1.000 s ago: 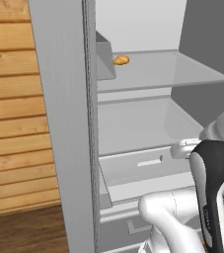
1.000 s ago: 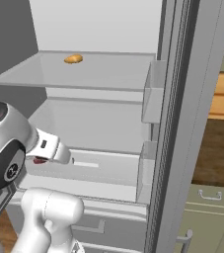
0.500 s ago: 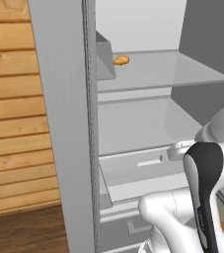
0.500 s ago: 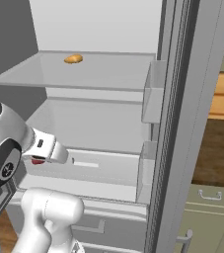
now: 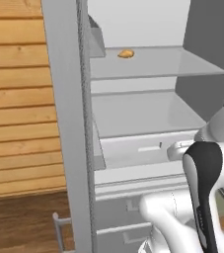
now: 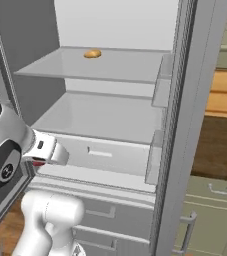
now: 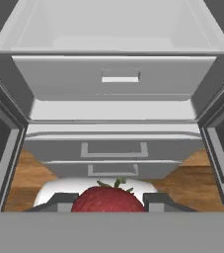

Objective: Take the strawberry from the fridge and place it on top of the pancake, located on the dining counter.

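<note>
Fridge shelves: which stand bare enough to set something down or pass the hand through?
The upper grey-white shelf is bare right of the small orange-yellow lumpy food. The lower shelf, above the drawer, is wholly bare. It is tight low at the front, where the hand is shut on the red strawberry.

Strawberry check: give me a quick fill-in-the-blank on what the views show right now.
1. The end effector is shut on the ____.
2. The orange-yellow food item lies on the fridge's ____ shelf.
3. Both fridge doors stand ____.

Missing words: strawberry; upper; open.
</note>
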Controlling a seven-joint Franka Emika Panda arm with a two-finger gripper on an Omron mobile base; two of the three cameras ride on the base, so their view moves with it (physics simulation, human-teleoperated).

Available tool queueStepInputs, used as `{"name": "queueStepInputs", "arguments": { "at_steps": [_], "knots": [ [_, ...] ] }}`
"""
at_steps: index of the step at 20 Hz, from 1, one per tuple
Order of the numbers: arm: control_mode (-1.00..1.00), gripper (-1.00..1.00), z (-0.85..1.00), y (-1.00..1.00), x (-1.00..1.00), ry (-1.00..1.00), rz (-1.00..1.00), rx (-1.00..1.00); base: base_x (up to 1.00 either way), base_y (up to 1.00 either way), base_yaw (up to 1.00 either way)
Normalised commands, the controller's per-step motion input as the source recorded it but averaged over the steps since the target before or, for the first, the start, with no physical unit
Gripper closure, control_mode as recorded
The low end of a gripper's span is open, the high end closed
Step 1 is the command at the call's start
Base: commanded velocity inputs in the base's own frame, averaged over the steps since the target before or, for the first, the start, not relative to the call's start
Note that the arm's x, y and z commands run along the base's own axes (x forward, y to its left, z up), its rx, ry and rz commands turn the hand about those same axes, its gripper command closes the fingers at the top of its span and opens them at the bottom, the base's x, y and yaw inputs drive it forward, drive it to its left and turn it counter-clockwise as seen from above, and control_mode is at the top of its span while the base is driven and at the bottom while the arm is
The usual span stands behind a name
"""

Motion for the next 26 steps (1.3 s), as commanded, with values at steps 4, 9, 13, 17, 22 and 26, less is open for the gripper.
{"name": "queueStepInputs", "arguments": {
  "at_steps": [4, 9, 13, 17, 22, 26],
  "knots": [
    [1.00, 1.00, 0.00, 0.00, 0.00, 0.00, 0.00, 0.00, -0.27, -0.05, 0.57],
    [1.00, 1.00, 0.00, 0.00, 0.00, 0.00, 0.00, 0.00, -0.47, -0.06, 0.74],
    [1.00, 1.00, 0.00, 0.00, 0.00, 0.00, 0.00, 0.00, -0.54, -0.25, 0.84],
    [1.00, 1.00, 0.00, 0.00, 0.00, 0.00, 0.00, 0.00, -0.62, -0.07, 0.79],
    [1.00, 1.00, 0.00, 0.00, 0.00, 0.00, 0.00, 0.00, -0.77, 0.16, 0.72],
    [1.00, 1.00, 0.00, 0.00, 0.00, 0.00, 0.00, 0.00, -0.71, 0.58, 0.71]
  ]
}}
